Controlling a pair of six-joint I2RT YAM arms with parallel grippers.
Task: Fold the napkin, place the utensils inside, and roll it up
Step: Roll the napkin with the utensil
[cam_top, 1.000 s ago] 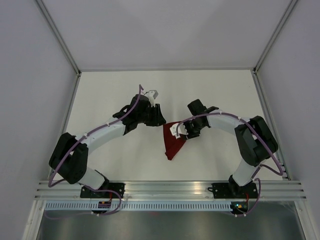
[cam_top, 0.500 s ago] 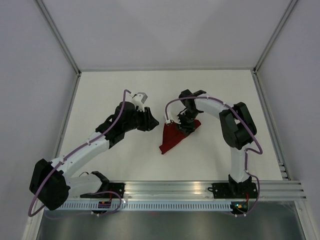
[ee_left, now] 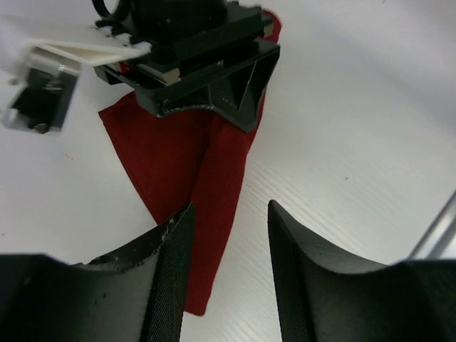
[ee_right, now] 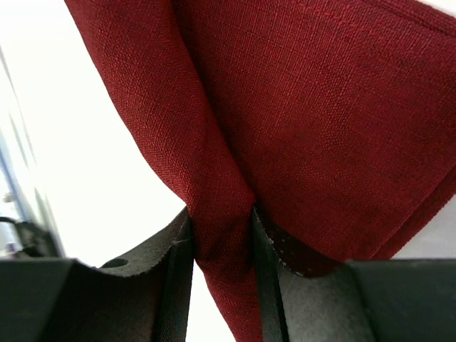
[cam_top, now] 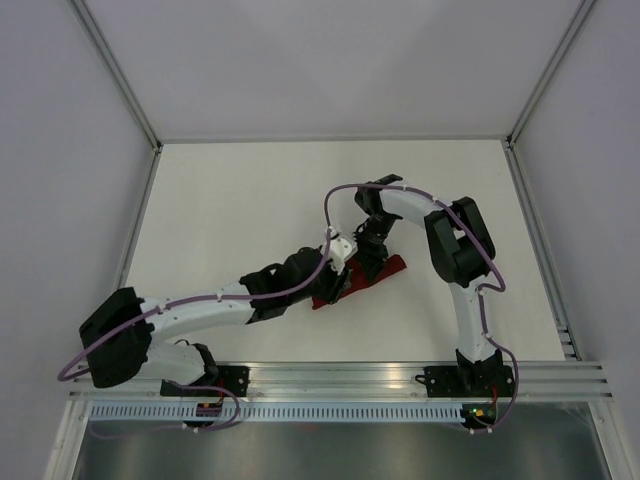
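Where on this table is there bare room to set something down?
The widest free patch is the far strip of table between the back wall and the left arm and right arm. Another bare patch lies by the front rail, between their bases. The centre is crowded: both sets of jaws meet at the napkin, the right ones pinching it.

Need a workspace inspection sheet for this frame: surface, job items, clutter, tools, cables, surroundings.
Surface: white table, napkin near its centre.
Job's things: napkin folded into a narrow wedge; utensils: nothing seen.
Clutter: nothing seen.
Grippers: left tool open, straddling the napkin's narrow end; right tool shut on a napkin fold.
Cables: purple cable loops off the right arm.
Surroundings: white walls, metal rail at near edge.
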